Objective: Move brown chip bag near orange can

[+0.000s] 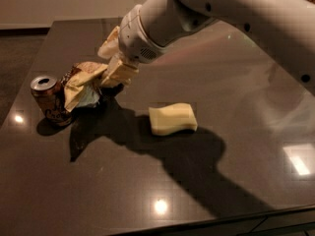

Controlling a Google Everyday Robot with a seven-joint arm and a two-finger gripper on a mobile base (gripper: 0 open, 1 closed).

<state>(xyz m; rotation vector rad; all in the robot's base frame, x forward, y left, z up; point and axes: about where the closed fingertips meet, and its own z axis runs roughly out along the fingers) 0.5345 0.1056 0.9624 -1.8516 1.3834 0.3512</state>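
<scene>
The brown chip bag (81,85) is crumpled, brown and tan-yellow with a pale bluish patch, and lies at the table's left side. The orange can (49,101) stands upright just left of it, touching or nearly touching the bag. My gripper (114,73) is at the bag's right edge, its cream fingers (120,72) against the bag's upper right corner. The white arm comes in from the upper right.
A pale yellow wavy-edged sponge (173,118) lies right of the bag, near the table's middle. The dark glossy table (206,181) has its left edge just beyond the can and its front edge at the bottom.
</scene>
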